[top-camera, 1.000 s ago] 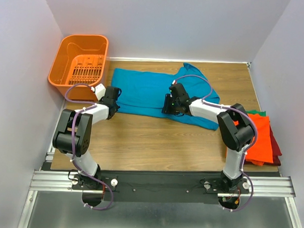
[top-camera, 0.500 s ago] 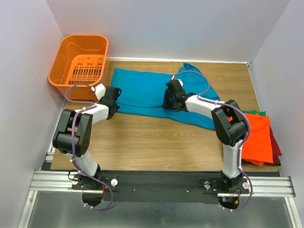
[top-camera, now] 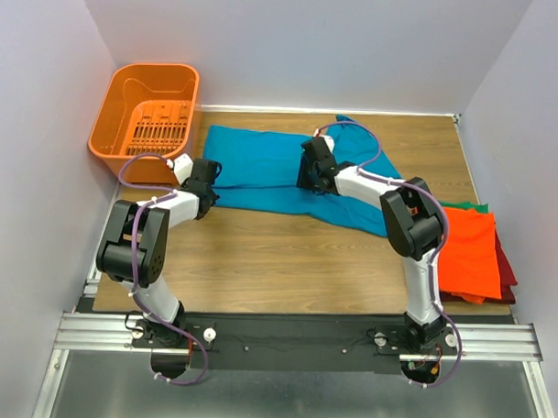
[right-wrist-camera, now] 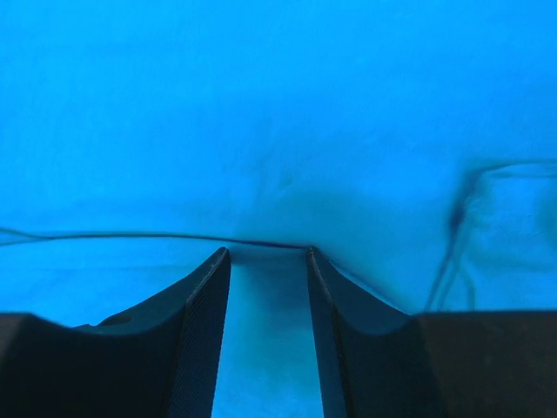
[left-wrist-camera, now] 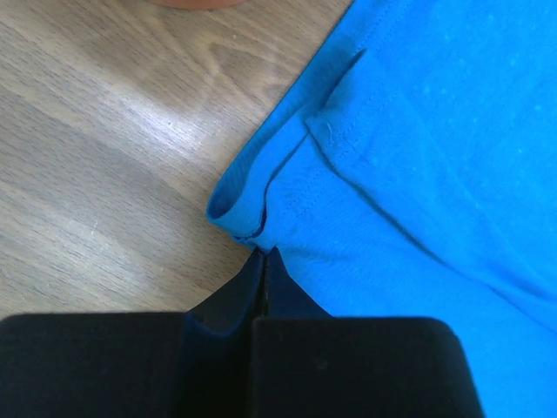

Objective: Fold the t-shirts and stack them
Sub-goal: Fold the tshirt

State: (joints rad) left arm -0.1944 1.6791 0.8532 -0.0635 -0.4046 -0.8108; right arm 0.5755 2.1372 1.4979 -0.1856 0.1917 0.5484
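"So where is the teal-blue t-shirt?"

"Across the far half of the tabletop. Most of it lies flat. Its left end is near the orange basket, which sits in the far left corner. Its right part is bunched and trails toward the near side."

"And the left fingers?"

"Together, clamped on the shirt's near left corner. The hem curls into a small loop right at their tips, and bare wood shows just to the left of that corner."

"What about the right fingers?"

"Apart, with their tips down on the cloth around the shirt's middle. In the wrist view blue fabric fills everything, and a fold edge runs across just at the tips. Cloth shows in the gap between them, but I cannot tell whether any of it is lifted into that gap."

"Any other shirts?"

"Yes, a pile at the right edge of the tabletop, just right of the teal one's trailing end. The orange t-shirt lies on top. The green t-shirt peeks out at the far side, and the dark red t-shirt shows underneath along the right."
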